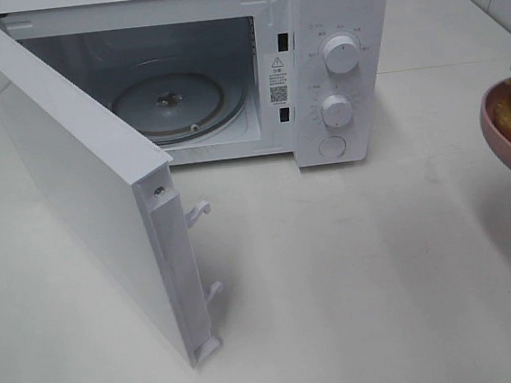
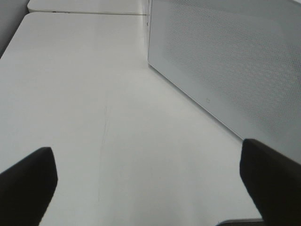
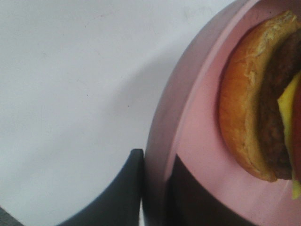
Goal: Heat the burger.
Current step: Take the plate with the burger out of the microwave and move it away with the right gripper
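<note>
With the left tool (image 2: pixel 150 188) gaping empty, the round pink plate (image 3: pixel 162 141) bearing the glossy golden-bun burger (image 3: pixel 249 103) is being clamped by the right tool (image 3: pixel 155 188) and should be kept level and lowered to the table at the right, away from the open white microwave (image 1: pixel 334 66).

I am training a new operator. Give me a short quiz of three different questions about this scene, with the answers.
1. True or false: the microwave door is closed.
2. What does the right gripper grip? A) the plate rim B) the bun of the burger C) a knob
3. Fill in: the left gripper is ____ and holds nothing.

Key: 1 false, the door stands wide open and the glass turntable inside is bare. 2 A, one finger above and one under the rim. 3 open.
</note>
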